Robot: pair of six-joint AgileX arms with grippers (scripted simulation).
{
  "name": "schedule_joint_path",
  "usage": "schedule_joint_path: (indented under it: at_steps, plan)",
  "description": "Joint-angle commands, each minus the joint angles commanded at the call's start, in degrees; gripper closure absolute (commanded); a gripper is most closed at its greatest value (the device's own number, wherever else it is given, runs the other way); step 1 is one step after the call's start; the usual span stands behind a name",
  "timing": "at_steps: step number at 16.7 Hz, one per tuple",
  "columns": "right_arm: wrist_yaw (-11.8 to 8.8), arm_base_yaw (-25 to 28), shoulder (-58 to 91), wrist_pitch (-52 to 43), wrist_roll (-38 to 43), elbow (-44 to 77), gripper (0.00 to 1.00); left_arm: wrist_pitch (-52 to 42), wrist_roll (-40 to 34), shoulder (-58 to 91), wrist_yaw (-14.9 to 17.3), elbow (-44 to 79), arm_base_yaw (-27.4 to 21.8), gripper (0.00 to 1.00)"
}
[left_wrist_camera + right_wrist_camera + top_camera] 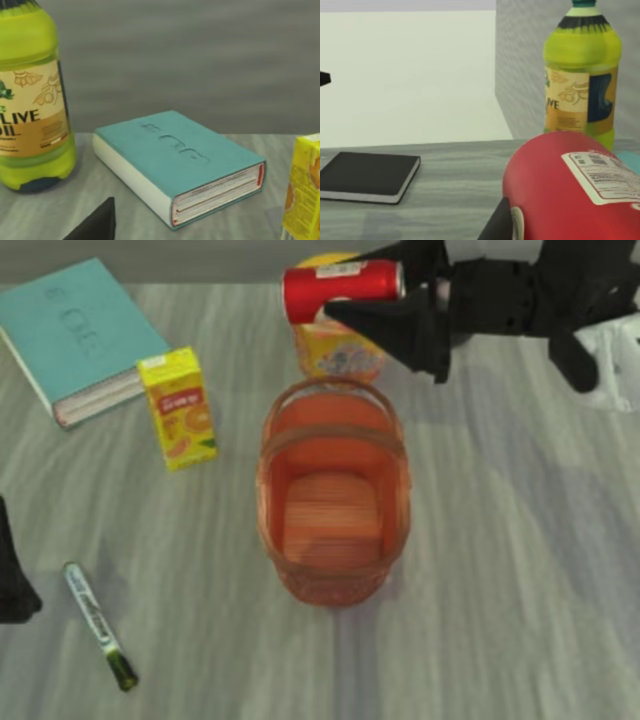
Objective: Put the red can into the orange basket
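The red can (340, 290) lies on its side in the air at the back of the table, with my right gripper (385, 285) shut on it from the right. It hovers over a yellow noodle cup (340, 358), just behind the orange basket (263, 490). The basket stands in the middle of the table with nothing in it. In the right wrist view the red can (570, 200) fills the near corner beside one dark finger (497, 225). My left gripper (12, 585) is parked at the table's left edge, open, far from both.
A teal book (75, 330) lies at the back left, with a yellow juice carton (178, 405) beside it. A marker (100, 625) lies at the front left. An olive oil bottle (580, 75) and a black notebook (367, 175) show in the right wrist view.
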Motion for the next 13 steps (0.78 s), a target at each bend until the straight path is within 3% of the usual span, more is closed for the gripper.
schedule_joint_path:
  at_steps: [3,9,13]
  plan:
    - [-0.18,0.22,2.02,2.35,-0.06,-0.53,1.00,0.00,0.00,0.00,0.00,0.00,0.00,0.00]
    - [0.10,0.51,11.92,16.11,-0.24,-4.08,1.00,0.00,0.00,0.00,0.00,0.00,0.00,0.00]
    - [0.19,0.59,13.76,18.37,-0.31,-4.89,1.00,0.00,0.00,0.00,0.00,0.00,0.00,0.00]
